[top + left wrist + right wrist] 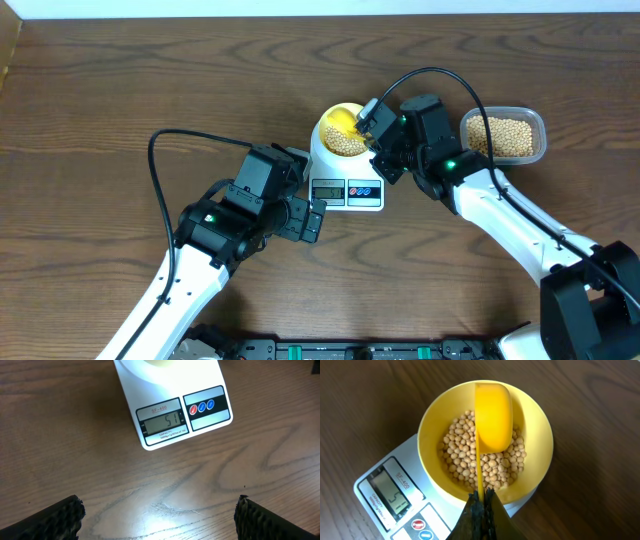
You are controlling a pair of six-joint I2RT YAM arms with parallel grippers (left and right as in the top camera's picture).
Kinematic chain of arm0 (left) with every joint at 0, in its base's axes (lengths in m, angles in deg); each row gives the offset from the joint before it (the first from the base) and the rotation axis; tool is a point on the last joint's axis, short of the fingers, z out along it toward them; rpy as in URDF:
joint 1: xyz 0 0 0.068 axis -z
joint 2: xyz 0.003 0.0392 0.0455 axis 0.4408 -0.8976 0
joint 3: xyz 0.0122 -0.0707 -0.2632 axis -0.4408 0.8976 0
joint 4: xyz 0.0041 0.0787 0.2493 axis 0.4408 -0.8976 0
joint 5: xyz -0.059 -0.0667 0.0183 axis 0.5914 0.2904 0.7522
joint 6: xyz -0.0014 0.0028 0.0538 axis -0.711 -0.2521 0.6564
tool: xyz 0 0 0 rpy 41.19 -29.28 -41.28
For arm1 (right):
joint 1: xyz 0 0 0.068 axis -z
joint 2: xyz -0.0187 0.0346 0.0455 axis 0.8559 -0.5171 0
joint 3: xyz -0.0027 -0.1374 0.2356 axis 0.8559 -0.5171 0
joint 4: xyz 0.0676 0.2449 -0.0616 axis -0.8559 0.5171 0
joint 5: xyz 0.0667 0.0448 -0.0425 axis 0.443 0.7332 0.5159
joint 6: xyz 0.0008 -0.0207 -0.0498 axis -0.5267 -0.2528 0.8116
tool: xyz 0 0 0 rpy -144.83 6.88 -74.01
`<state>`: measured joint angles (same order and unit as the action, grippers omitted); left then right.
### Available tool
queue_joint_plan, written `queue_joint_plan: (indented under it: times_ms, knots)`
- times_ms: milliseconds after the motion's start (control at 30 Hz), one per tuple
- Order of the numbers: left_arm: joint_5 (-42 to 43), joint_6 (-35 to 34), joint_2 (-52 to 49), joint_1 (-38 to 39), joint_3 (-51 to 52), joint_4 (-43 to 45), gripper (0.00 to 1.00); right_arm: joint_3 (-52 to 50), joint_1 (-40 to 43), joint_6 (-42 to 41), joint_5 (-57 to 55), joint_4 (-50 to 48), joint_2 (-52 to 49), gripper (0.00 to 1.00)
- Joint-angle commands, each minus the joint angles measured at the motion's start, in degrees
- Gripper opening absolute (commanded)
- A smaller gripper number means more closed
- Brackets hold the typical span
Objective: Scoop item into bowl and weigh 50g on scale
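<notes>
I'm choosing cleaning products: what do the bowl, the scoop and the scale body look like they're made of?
The bowl: likely plastic, smooth, evenly coloured yellow, soft sheen. The yellow measuring scoop: probably the same sort of plastic, with a thin moulded handle. The scale: smooth white plastic casing, apparently, with a printed button panel and grey LCD.

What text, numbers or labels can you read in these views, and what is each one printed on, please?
"51": on the LCD display of the scale.
"SF-400": red label above that display.
Small print under the display: too small to read.
Three buttons: symbols too blurred to read.
</notes>
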<state>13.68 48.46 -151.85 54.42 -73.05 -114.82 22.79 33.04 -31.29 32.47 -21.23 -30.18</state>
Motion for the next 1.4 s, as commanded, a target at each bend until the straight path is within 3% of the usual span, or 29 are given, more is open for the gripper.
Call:
queue_joint_plan:
  times_ms: [0,600,1367]
  knots:
    - [-0.13,0.98,0.00,-0.28,-0.07,-0.17,0.98,0.22,-0.48,1.09,-1.03,0.24,-0.85,0.01]
    - [-0.13,0.98,0.00,-0.28,-0.07,-0.17,0.98,0.24,-0.42,0.79,2.86,3.26,-0.85,0.01]
    - [-0.13,0.96,0.00,-0.28,-0.07,-0.17,0.98,0.24,6.08,-11.63,15.89,1.29,-0.79,0.01]
